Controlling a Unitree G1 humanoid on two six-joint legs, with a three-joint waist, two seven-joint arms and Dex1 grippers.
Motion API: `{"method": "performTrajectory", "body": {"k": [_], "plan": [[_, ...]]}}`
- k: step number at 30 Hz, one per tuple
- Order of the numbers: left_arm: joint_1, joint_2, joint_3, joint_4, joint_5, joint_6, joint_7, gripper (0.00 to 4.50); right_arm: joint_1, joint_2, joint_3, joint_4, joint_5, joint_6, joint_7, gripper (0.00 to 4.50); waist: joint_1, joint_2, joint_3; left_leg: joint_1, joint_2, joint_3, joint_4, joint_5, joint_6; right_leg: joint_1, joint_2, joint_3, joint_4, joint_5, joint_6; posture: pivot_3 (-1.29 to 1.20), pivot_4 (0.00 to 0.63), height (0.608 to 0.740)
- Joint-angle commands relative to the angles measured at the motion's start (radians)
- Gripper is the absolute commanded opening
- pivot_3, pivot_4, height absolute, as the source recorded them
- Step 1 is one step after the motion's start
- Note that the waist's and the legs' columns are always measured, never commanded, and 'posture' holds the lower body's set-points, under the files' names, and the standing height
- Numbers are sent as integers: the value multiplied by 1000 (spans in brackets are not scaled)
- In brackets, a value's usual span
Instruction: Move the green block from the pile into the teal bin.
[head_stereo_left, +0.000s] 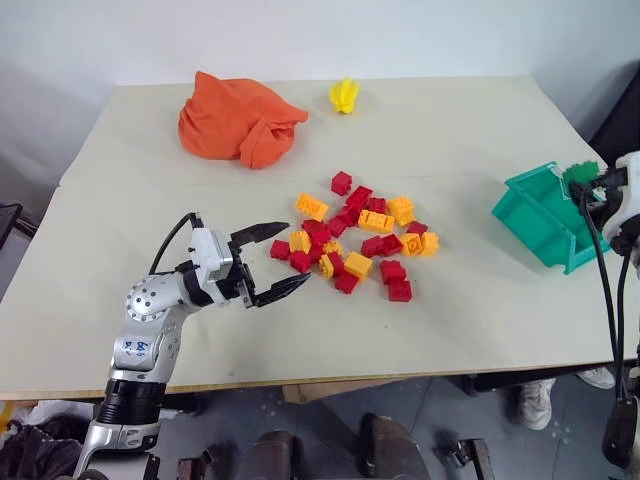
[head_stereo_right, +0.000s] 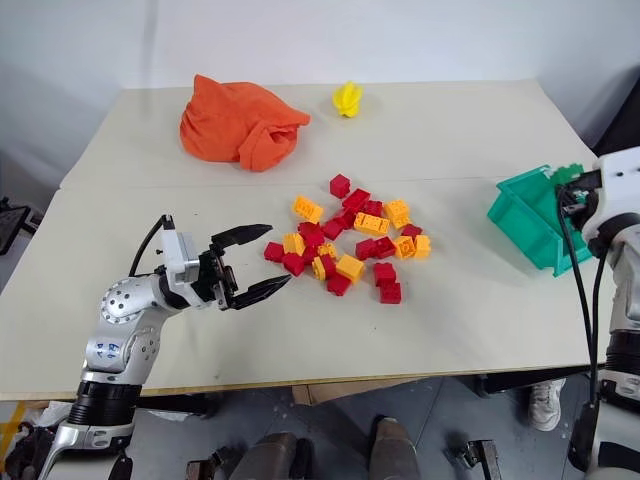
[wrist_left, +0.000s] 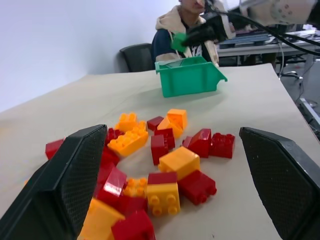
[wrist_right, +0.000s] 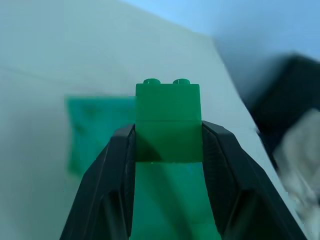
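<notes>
- Left end effector (head_stereo_left: 272, 262) hangs over the surface on the pile's left side, fingers spread wide, nothing in them.
- The pile (head_stereo_left: 360, 238) of red and yellow-orange bricks sits mid-surface, no green left in it as far as I can tell.
- The teal bin (head_stereo_left: 545, 215) is by the right edge of the surface.
- Right end effector (wrist_right: 167, 142) is pinching the green block (wrist_right: 168, 122), studs pointing away from the wrist.
- Key bit: the block looks like it's hanging right at the bin's far right rim, so I'd guess the right arm only needs to settle over the opening and let go.
</notes>
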Motion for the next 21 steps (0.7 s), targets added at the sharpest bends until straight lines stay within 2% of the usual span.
{"method": "performTrajectory", "body": {"k": [1, 2, 3, 5, 10, 13, 16, 18, 21], "plan": [[-18, -3, 3, 11, -9, -15, -11, 4500, 12, -23, -36, -19, 28, 3, 0, 1465, 2, 0, 0, 0, 2, 0, 0, 0, 0, 0, 0, 0, 0, 0, 0, 0, 150, 740], [-20, -4, 2, 15, -9, -16, -13, 4500, 18, -19, -42, -26, 38, 5, 2, 1465, 4, 0, 0, 0, 2, 0, 0, 0, 0, 0, 0, 1, 0, 0, 0, 0, 150, 740], [-22, -5, 2, 18, -9, -18, -15, 4500, 22, -17, -46, -31, 45, 5, 1, 2181, 6, 0, 0, 0, 3, 0, 0, 0, 0, 0, 0, 1, 0, 0, 0, 0, 150, 740], [-25, -4, 2, 24, -9, -19, -19, 4500, 35, -21, -52, -38, 55, -13, 4, 2704, 7, 0, 0, 0, 3, 0, 1, 0, 1, 0, 0, 1, 0, 0, 0, 0, 150, 740], [-29, 4, 14, 51, 2, -19, -16, 4500, 63, -45, -70, -49, 67, -70, 27, 4368, 14, 0, 0, 0, 2, -1, 1, 0, 1, 2, 0, 0, 0, 0, 0, 0, 150, 740], [-34, 18, 38, 82, 44, -30, 38, 4500, 87, -26, -97, -110, 140, -156, 128, 4479, 11, 0, 0, 0, 2, -1, 1, 0, 1, 2, 0, 0, -1, 0, 0, 0, 150, 740], [-26, 55, 69, 104, 81, -37, 82, 4500, 179, 26, -105, -258, 328, -208, 388, 4479, 10, 0, 0, 0, 3, -2, 1, 0, 1, 2, 0, 0, 0, 0, 0, 0, 150, 740], [-12, 78, 84, 111, 91, -54, 87, 4500, 240, 65, -115, -316, 399, -268, 491, 4479, 7, -1, 0, 0, 5, -2, 1, 0, 0, 2, 2, -1, -1, 0, 0, 0, 150, 740], [39, 122, 115, 121, 113, -70, 94, 4500, 350, 73, -66, -381, 459, -216, 607, 4479, 10, -1, 0, 1, 4, -2, 1, 0, 0, 3, 1, -1, -1, 0, 0, 0, 150, 740]]}}
